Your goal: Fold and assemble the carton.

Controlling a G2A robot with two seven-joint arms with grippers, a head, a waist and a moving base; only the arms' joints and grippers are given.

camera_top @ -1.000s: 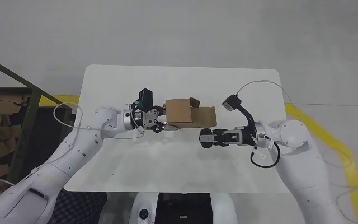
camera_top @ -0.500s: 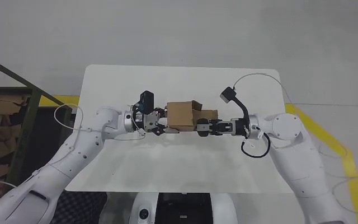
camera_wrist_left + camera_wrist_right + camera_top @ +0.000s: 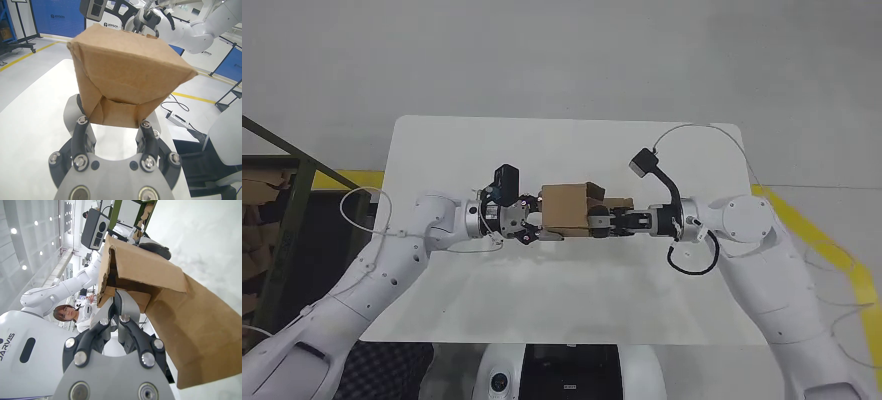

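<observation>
white table (image 3: 442,150), rounded corners, smooth top

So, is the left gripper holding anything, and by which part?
Yes: the left gripper grips the carton by its near end, one finger on each side wall.

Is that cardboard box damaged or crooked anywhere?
Yes. The carton has a ragged, torn edge at its open end, where the right arm's fingers poke in, and a long flap sticks out unfolded. The end held by the left arm's fingers is creased.
</observation>
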